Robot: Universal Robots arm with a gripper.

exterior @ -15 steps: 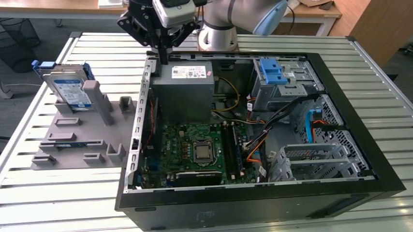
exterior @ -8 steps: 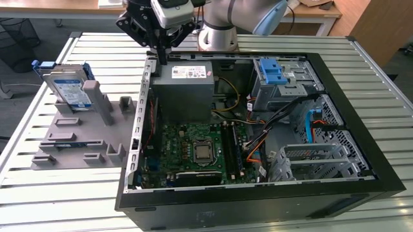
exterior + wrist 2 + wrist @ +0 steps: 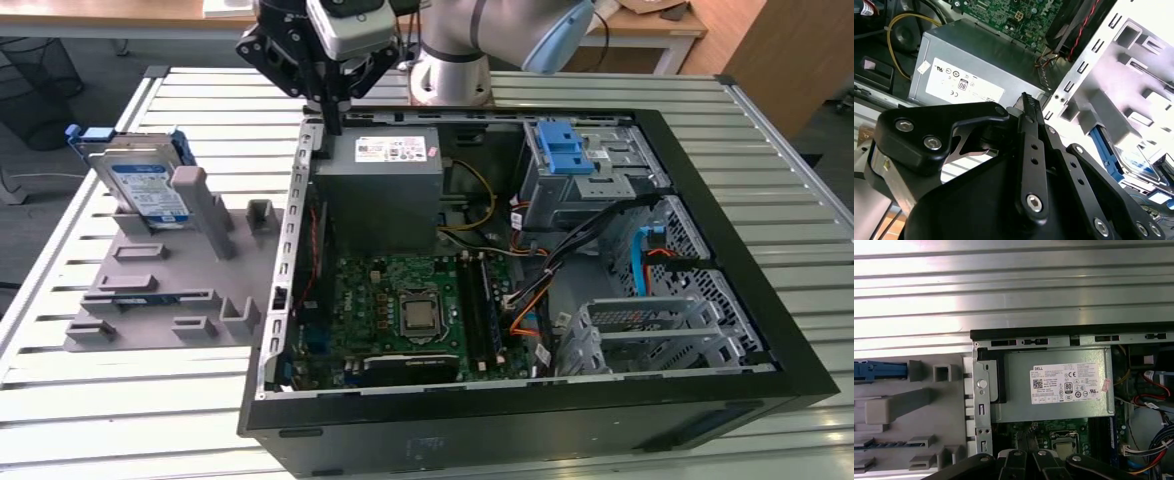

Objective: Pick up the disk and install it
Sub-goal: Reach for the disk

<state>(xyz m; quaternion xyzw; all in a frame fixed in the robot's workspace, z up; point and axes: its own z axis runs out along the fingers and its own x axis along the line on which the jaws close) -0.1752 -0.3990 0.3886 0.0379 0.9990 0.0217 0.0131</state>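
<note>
A big black computer case (image 3: 747, 300) lies open on the metal counter (image 3: 561, 85). The disk (image 3: 144, 185) is not in the computer case. It stands up on its edge in a grey holder (image 3: 160, 300) that sits just beside the case, on the exterior view's left of it. The disk is silver, with a blue and white label on its face and a blue plastic frame around it. Nothing is touching the disk. The end effector (image 3: 328, 120) hangs over the far wall of the case, near the corner closest to the grey holder. It is well apart from the disk. Its two black fingers (image 3: 1027, 107) are pressed together and they hold nothing. They point down at the grey power box (image 3: 380, 195), which sits inside the case against that far wall and has a white sticker on top. In both wrist views the power box (image 3: 1054, 390) is close under the fingers. A green board (image 3: 400, 300) lies flat on the floor of the case, next to the power box. Yellow, orange and black wires (image 3: 534, 270) run across the inside of the case.
</note>
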